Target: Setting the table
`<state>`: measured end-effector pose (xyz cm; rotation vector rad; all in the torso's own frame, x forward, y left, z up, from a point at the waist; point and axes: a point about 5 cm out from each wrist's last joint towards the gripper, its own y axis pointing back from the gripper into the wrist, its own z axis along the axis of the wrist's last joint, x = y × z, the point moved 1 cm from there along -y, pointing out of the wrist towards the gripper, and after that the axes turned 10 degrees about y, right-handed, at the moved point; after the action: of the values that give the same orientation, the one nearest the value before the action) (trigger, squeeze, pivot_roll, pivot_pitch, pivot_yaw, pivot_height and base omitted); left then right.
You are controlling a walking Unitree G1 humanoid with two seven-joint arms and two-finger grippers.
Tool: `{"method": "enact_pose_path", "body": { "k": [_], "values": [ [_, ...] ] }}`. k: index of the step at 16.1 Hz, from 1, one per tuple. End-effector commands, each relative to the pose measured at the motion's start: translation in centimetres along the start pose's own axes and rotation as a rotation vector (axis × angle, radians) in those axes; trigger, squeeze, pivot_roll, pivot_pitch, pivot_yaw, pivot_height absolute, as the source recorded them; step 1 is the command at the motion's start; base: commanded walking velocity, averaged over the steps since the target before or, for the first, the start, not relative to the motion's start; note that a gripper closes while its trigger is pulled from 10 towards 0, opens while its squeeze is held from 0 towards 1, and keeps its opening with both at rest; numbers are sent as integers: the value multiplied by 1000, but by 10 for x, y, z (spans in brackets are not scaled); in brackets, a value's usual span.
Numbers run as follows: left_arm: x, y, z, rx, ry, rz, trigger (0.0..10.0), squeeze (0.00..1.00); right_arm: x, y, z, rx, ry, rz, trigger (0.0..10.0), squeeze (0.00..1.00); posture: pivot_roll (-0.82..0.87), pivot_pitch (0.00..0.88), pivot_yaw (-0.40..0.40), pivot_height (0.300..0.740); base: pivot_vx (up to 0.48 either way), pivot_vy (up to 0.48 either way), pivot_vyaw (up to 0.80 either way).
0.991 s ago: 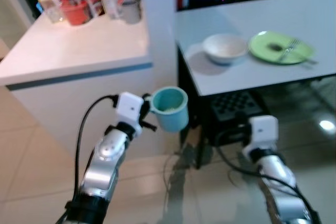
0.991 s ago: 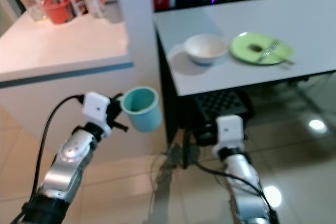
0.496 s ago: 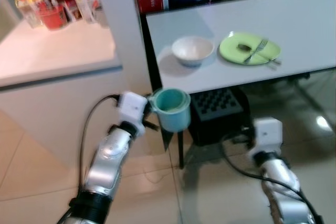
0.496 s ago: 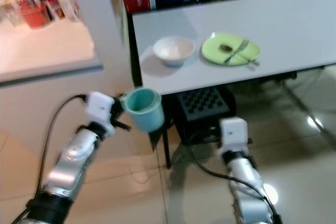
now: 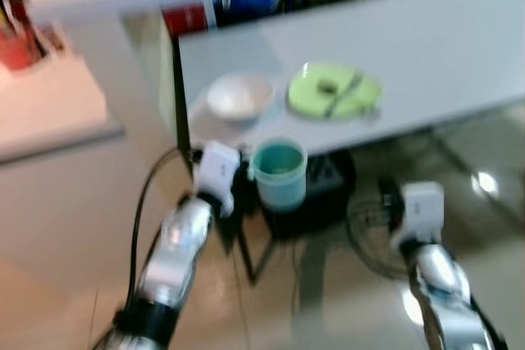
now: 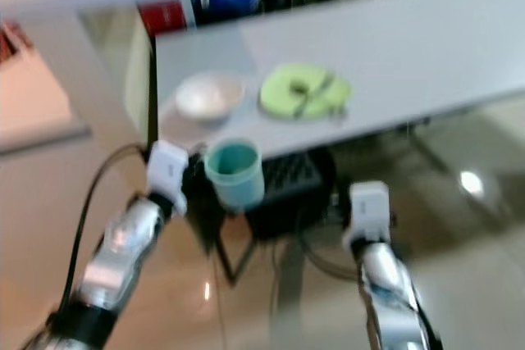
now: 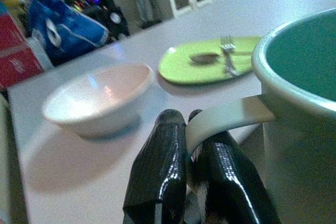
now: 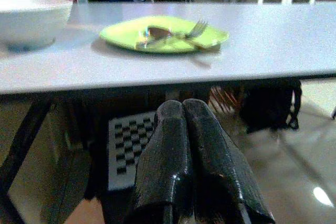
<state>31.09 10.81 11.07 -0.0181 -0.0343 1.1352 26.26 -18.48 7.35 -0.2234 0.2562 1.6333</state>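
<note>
Left gripper [image 7: 195, 140] pinches the pale handle of the teal round cup [image 5: 279, 175], held upright just below the grey table's [image 5: 443, 55] near edge; right gripper [image 8: 183, 111], fingers pressed together, hangs low.

Silver arms, white wrist blocks, black cables, seemingly glossy black jaws.

Glossy beige tiled floor [image 5: 484, 227] with light glare. Long grey table [image 5: 426, 47]. White counter [image 5: 49, 112] on the left. White cabinets with dark panes behind.
</note>
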Motion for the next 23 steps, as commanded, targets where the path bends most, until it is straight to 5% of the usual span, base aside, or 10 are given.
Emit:
{"method": "enact_pose_path", "body": {
  "k": [1, 17, 19, 23],
  "values": [
    [13, 4, 3, -4, -33, 38, 0, 0, 11, -4, 7, -26, -7, 30, 10000, 0, -73, 0, 115, 740, 368, -304, 0],
    [13, 4, 3, -4, -33, 38, 0, 0, 11, -4, 7, -26, -7, 30, 10000, 0, -73, 0, 115, 740, 368, -304, 0],
    [0, 0, 8, -32, -23, -43, 0, 0, 16, -2, 6, -20, -9, 44, 10000, 0, -81, 0, 129, 740, 0, -452, 0],
    [-3, -1, 7, -30, -20, -50, 0, 0, 17, 0, 4, -16, -7, 51, 10000, 0, -84, 0, 124, 740, 128, -428, 0]
  ]
}}
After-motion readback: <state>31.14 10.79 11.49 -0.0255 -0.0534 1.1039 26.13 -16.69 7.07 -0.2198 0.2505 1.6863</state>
